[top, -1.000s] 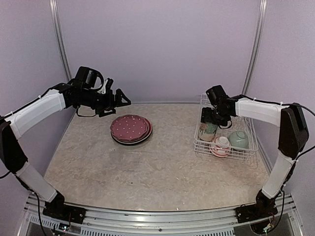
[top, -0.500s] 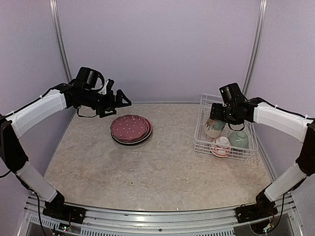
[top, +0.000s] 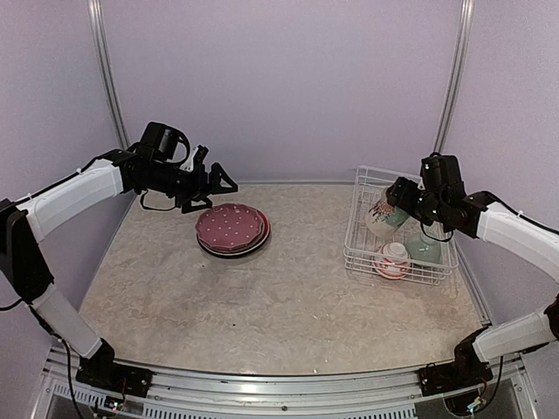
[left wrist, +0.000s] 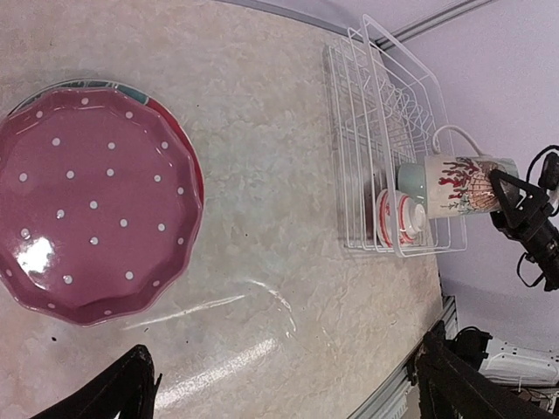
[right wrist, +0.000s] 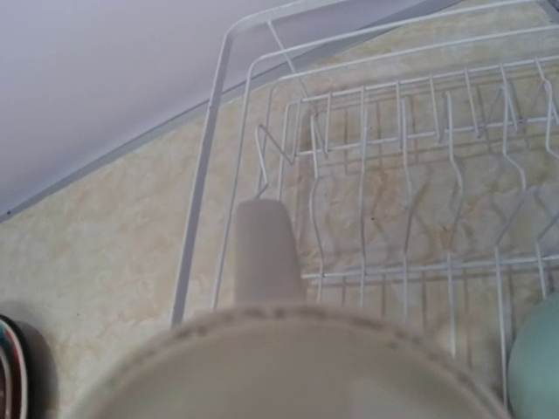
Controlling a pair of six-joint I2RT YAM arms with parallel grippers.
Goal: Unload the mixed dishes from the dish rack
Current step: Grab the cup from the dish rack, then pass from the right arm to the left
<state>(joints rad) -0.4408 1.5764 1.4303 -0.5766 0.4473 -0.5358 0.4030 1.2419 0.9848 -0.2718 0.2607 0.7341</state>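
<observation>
Clamped in right gripper [top: 398, 199]: patterned mug [top: 382, 219], axis tilted, seemingly clear above dish rack [top: 350, 251] (left gripper [top: 214, 194] gaping, well apart).

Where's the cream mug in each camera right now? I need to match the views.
Top external: mug at the right, tilted above the dish rack.
Left wrist: mug near the right edge, lying sideways in the picture over the rack's lower end.
Right wrist: mug fills the bottom edge, close and blurred.
Shared landmark: the white wire rack.
</observation>
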